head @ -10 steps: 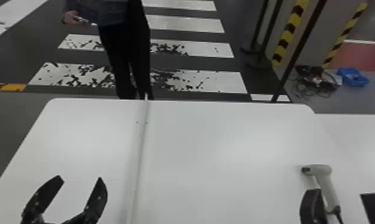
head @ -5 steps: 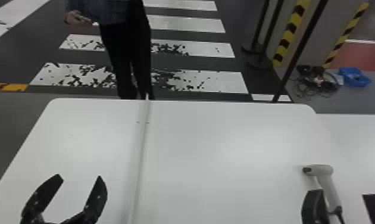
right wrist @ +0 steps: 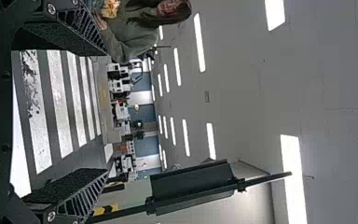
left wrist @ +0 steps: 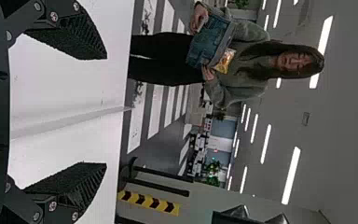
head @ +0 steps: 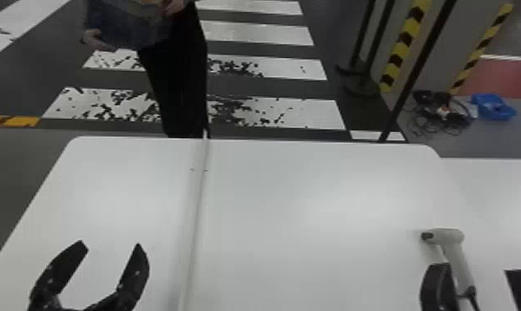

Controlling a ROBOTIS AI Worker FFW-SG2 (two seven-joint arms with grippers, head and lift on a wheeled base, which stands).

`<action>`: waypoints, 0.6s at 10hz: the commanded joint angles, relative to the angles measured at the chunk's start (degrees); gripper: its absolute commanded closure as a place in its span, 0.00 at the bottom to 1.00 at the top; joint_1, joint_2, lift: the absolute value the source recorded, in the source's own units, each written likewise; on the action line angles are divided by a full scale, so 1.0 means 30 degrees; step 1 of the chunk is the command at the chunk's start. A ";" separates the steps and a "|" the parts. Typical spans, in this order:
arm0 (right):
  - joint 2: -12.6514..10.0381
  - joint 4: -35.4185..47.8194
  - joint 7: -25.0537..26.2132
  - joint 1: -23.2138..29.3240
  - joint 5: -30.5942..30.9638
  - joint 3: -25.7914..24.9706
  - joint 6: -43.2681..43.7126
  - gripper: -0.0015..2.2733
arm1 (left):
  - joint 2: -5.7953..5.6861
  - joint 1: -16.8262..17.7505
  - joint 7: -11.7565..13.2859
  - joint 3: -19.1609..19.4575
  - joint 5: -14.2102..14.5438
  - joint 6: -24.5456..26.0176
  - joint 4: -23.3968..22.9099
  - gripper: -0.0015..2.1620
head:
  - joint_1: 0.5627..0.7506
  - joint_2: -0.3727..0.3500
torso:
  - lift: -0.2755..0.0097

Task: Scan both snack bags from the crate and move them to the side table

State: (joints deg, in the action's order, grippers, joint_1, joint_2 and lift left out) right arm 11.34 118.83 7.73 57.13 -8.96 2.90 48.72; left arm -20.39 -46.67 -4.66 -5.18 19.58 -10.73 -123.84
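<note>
Blue crate (left wrist: 205,44) in a person's hands (left wrist: 199,17) beyond your desk (head: 313,264)

You have the scanner (head: 454,242) toward the right of the desk, its head pointing left in the head view. Its long axis is the handle, which runs back toward you and slants slightly right, a cable (head: 473,300) at its end. In that view, the handle shows between the fingers of your right gripper (head: 479,269), which stand apart. Your left gripper (head: 110,245) is over the left part of the desk, its fingers apart too.

Past the far edge, the person (left wrist: 249,86) holds the crate with its long side across the body. You can make out one orange-yellow snack bag (left wrist: 224,60) tilted at its rim.

White and round-cornered, the desk carries a pale strip (head: 194,223) running away from you. Behind lie worn white crossing stripes (head: 272,33), a yellow-and-black striped post (head: 405,38), tangled cables (head: 441,113) and a blue bin (head: 492,108) on the floor. Long ceiling lights (left wrist: 291,175) glow overhead.
</note>
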 commanded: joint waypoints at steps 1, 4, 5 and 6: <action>0.0000 -0.0030 0.0001 0.0000 0.0000 0.0000 0.0004 0.05 | 0.0000 0.0000 0.0000 -0.0001 0.0005 -0.0011 -0.0001 0.09 | 0.70 0.40 | 0.63; 0.0000 -0.0059 0.0001 -0.0029 0.0000 0.0000 0.0004 0.05 | 0.0000 0.0000 0.0029 -0.0001 0.0005 -0.0128 0.0087 0.09 | 0.70 0.40 | 0.63; 0.0000 -0.0059 0.0001 -0.0029 0.0000 0.0000 0.0004 0.05 | 0.0000 0.0000 0.0058 -0.0001 0.0005 -0.0304 0.0175 0.09 | 0.70 0.40 | 0.63; 0.0000 -0.0059 0.0001 -0.0029 0.0000 0.0000 0.0004 0.05 | 0.0000 0.0000 0.0058 -0.0001 0.0005 -0.0304 0.0175 0.09 | 0.70 0.40 | 0.63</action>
State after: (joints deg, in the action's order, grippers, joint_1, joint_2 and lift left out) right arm 11.34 118.66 7.73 57.04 -8.96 2.90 48.73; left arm -20.39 -46.67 -4.47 -5.18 19.58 -11.58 -123.35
